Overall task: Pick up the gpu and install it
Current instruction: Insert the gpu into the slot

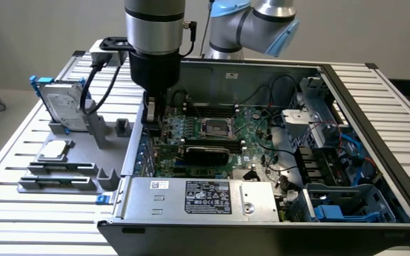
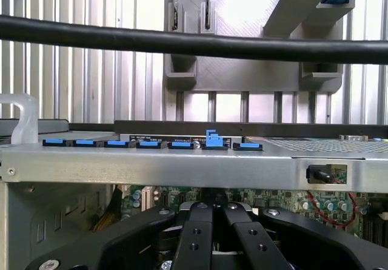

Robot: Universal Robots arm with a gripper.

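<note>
The gpu (image 1: 205, 153) stands on edge on the motherboard (image 1: 251, 125) inside the open computer case (image 1: 376, 160), below the processor socket, its black shroud facing the camera. My gripper (image 1: 153, 128) hangs at the case's wall on the exterior view's left, beside the card's end. Whether it touches the card I cannot tell. In the wrist view the black fingers (image 2: 197, 233) are pressed together, and my gripper (image 2: 212, 212) is shut with nothing between them. Beyond them runs the case's metal edge (image 2: 182, 164) with a row of blue slot clips (image 2: 151, 143).
A grey fixture (image 1: 70, 160) left of the case holds an upright silver hard drive (image 1: 66, 106) with blue rails, a chip (image 1: 55, 150) and memory sticks (image 1: 57, 183). The power supply (image 1: 198, 197) fills the case's near side. A drive cage (image 1: 312, 122) and cables sit at the right. A black cable (image 2: 194, 42) crosses the wrist view.
</note>
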